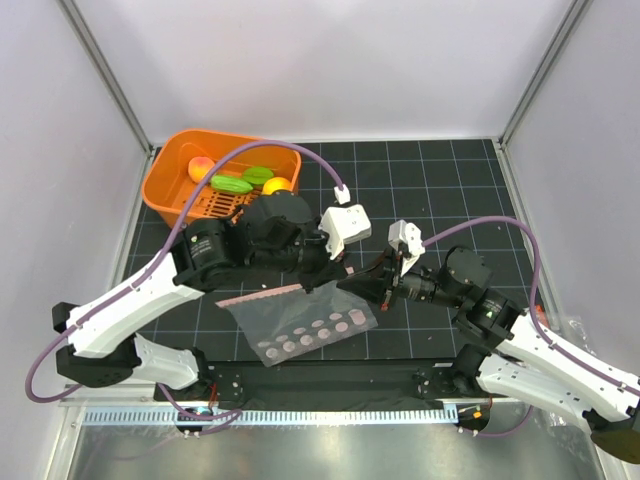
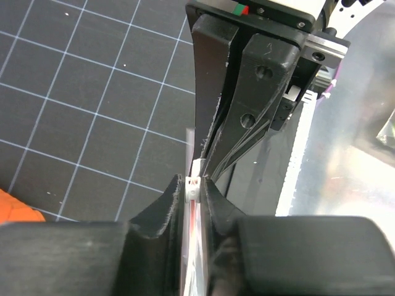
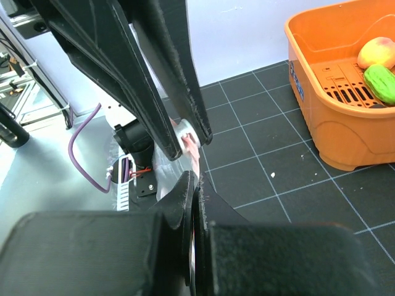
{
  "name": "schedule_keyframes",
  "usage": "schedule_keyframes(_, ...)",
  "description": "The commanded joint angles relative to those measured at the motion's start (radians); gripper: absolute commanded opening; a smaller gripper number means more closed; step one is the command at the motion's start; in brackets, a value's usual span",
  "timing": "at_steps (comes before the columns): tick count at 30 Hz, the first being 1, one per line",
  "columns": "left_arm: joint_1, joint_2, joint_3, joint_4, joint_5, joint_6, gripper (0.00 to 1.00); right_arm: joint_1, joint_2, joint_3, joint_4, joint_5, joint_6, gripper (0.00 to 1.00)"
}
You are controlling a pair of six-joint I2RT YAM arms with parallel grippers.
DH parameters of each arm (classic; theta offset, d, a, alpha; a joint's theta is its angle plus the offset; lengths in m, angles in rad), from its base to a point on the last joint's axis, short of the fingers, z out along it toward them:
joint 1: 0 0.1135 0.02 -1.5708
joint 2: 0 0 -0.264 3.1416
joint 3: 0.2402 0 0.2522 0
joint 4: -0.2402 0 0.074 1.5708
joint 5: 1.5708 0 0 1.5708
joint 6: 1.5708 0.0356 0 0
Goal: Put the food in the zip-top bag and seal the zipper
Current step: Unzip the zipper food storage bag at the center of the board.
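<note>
Zip-top bag [image 1: 305,325] near the tabletop's near edge, zipper [image 1: 255,295] pinched by left tool [image 2: 192,191], bag mouth clamped by right tool [image 3: 192,185], food [image 1: 232,185] contained in orange basket [image 1: 163,185] at far-left corner.

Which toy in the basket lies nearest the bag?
The yellow-orange fruit, at the basket's near-right corner; the peach ball and green pieces lie farther left.

- I see a black gridded mat [image 1: 440,190] spread as the work surface.
- An orange basket [image 1: 165,185] sits on its far left corner.
- A clear bag [image 1: 300,325] is held up above it near the front edge, about mid-width.
</note>
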Motion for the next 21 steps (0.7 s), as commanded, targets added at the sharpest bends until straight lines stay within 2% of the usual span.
schedule_keyframes(1, -0.003, -0.004, 0.034, 0.043, 0.007, 0.011, 0.1, -0.001, 0.004, 0.046, 0.025, -0.015, 0.01, 0.01)
schedule_keyframes(3, -0.003, 0.005, 0.031, 0.031, 0.005, 0.012, 0.03, -0.001, 0.002, 0.046, 0.025, -0.017, 0.01, 0.01)
schedule_keyframes(5, -0.006, 0.008, 0.023, 0.023, 0.005, 0.015, 0.0, -0.001, 0.001, 0.046, 0.027, -0.02, 0.01, 0.01)
schedule_keyframes(11, -0.004, -0.021, -0.02, 0.016, -0.021, 0.015, 0.0, -0.001, -0.01, 0.038, 0.033, -0.006, 0.016, 0.01)
schedule_keyframes(21, -0.004, -0.182, -0.236, 0.034, -0.099, 0.04, 0.0, -0.001, -0.11, -0.015, 0.076, 0.112, 0.021, 0.01)
